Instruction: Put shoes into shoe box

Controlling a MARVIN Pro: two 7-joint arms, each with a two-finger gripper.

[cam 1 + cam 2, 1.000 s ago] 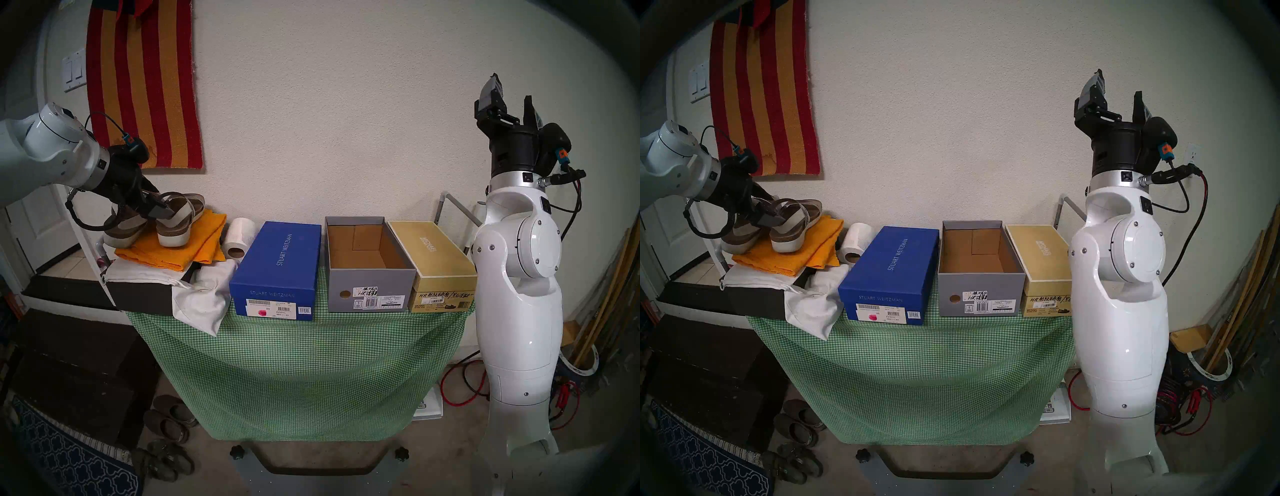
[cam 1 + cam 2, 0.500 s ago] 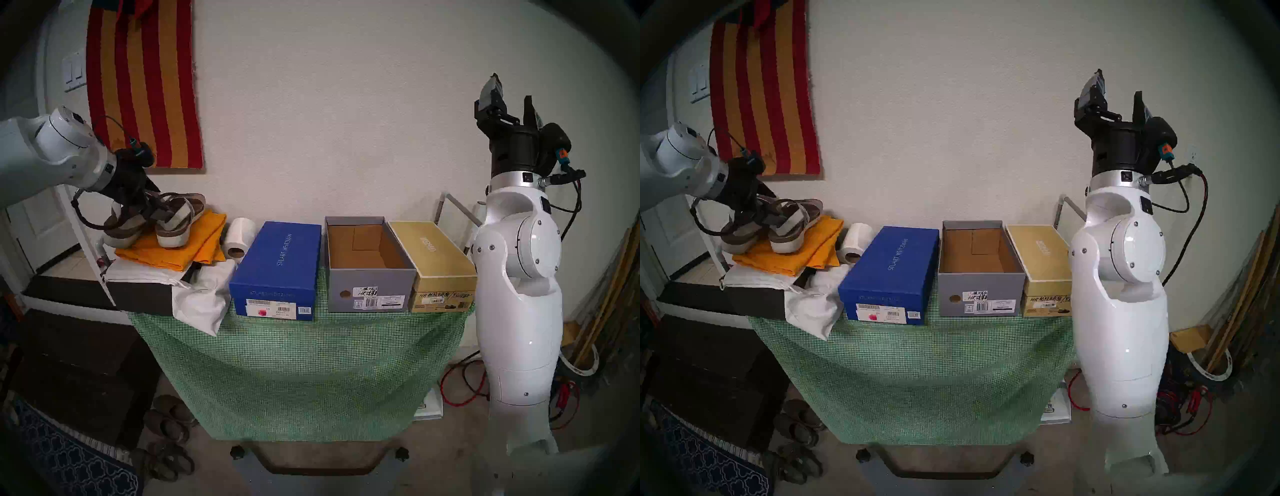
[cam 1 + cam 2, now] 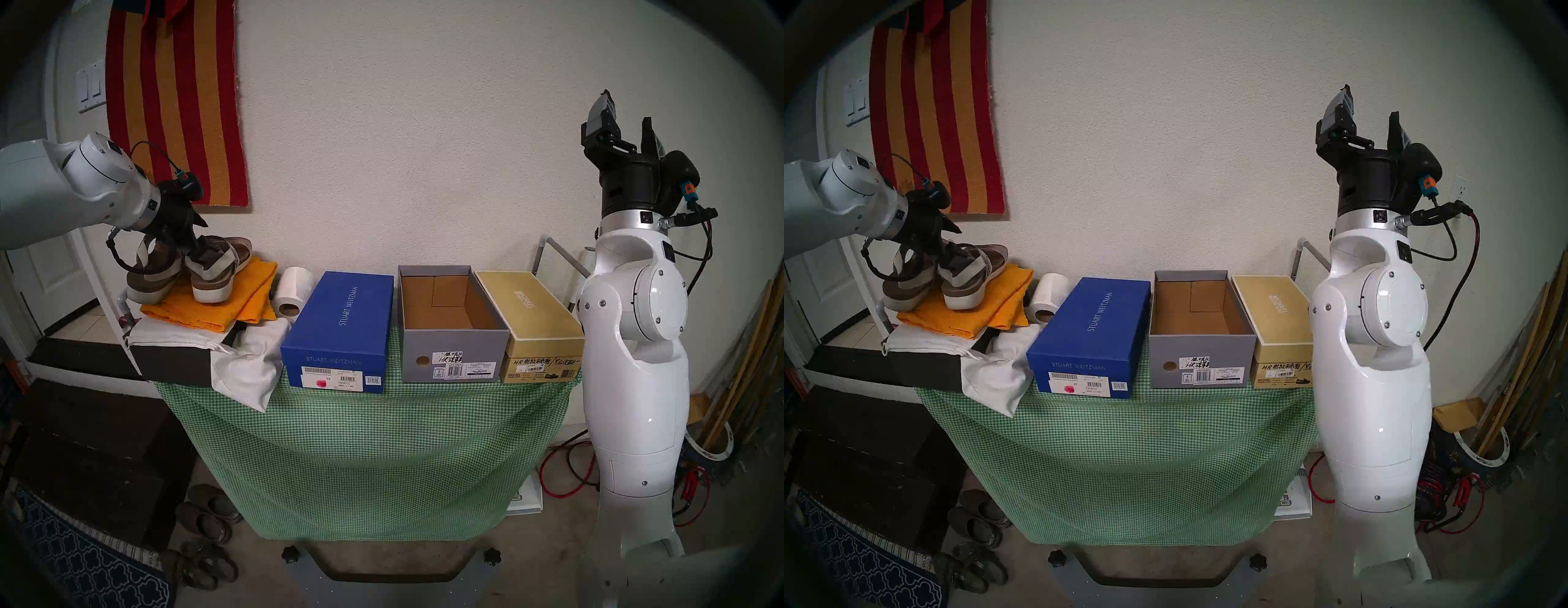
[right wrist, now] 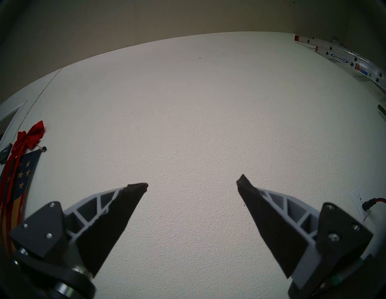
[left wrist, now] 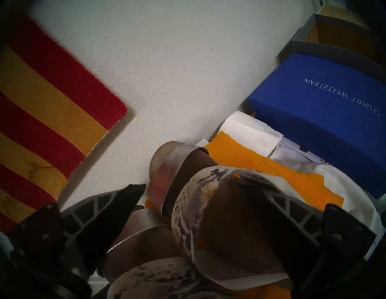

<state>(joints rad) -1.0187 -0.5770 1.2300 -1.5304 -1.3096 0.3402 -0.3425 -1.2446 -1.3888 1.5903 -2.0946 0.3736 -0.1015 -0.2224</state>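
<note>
Cork-soled sandals (image 3: 199, 271) sit on the orange cloth (image 3: 250, 293) at nine o'clock. My left end effector (image 3: 193, 250), spread wide, straddles one strap; next I must pinch it. The grey box (image 3: 454, 335) waits centre. My right end effector (image 3: 621, 127) idles, spread.

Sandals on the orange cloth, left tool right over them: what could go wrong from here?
1. The open left tool straddles one sandal's loose straps; closing may catch only a strap, so the shoe swings.
2. Both sandals stand on a soft cloth pile; a nudge may topple them.
3. The blue box stands between them and the grey box.
</note>
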